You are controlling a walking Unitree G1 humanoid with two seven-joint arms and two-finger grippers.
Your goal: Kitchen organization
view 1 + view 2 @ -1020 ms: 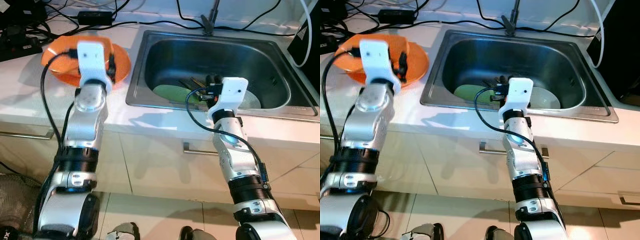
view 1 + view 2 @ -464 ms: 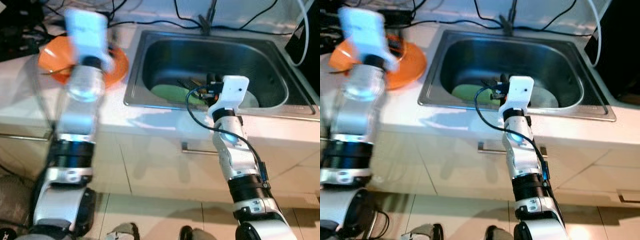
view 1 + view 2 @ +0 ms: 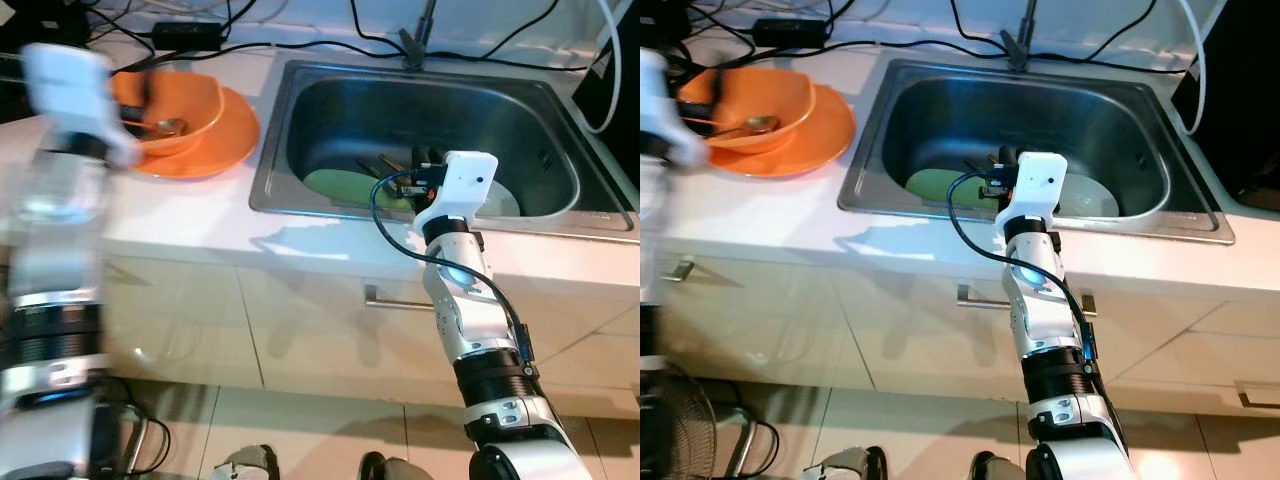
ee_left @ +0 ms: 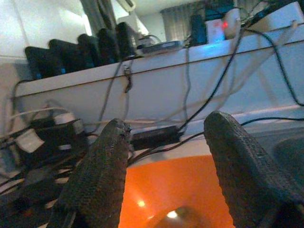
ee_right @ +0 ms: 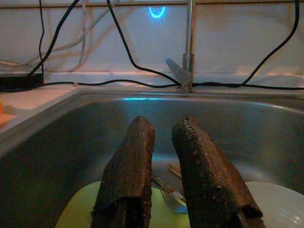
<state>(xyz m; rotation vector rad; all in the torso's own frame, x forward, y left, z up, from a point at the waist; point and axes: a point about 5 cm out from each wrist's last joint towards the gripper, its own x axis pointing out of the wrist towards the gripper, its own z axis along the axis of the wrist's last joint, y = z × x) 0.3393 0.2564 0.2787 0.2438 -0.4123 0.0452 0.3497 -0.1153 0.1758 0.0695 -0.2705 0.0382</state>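
Observation:
An orange bowl (image 3: 185,115) with a spoon (image 3: 165,127) in it sits on an orange plate (image 3: 225,140) on the counter left of the steel sink (image 3: 300,130). My left gripper (image 4: 166,126) is open just beyond the bowl's left rim, blurred by motion, with nothing between its fingers. In the sink lie a green plate (image 3: 335,185), a white plate (image 3: 505,203) and some utensils (image 3: 385,163). My right gripper (image 5: 164,126) hovers over the sink's near side above the green plate, its fingers shut to a narrow slit and holding nothing.
A faucet (image 3: 425,25) stands behind the sink. Black cables and a power adapter (image 3: 188,33) lie along the back of the counter. A dark appliance (image 3: 615,80) stands at the far right. Drawer handles (image 3: 400,300) show below the counter edge.
My left arm has swung to the left, off the orange plate, uncovering the bowl and spoon. The right arm has stayed where it was.

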